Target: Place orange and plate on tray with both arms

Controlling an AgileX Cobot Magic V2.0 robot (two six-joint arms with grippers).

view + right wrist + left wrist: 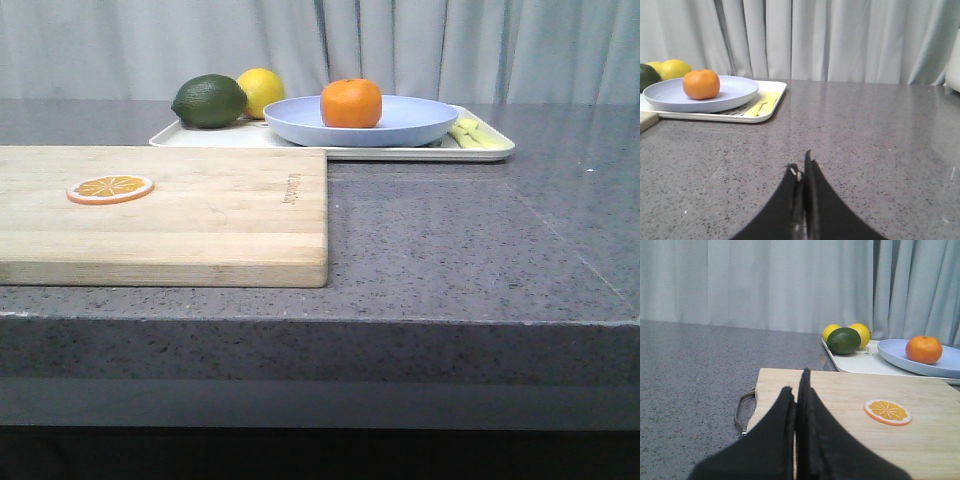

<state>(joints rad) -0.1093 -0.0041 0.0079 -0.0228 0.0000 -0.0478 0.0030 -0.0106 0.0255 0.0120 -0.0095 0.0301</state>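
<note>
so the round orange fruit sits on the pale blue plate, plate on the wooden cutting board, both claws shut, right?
Not quite: the pale lavender-blue round plate carrying the round orange fruit rests on the cream-white rectangular tray, not the wooden cutting board. The front view shows it.

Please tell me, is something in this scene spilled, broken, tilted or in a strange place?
Nothing stands out. The orange sits upright in the plate, and the plate rests level on the tray. The orange slice lies flat on the cutting board. No spill or damage is visible.
</note>
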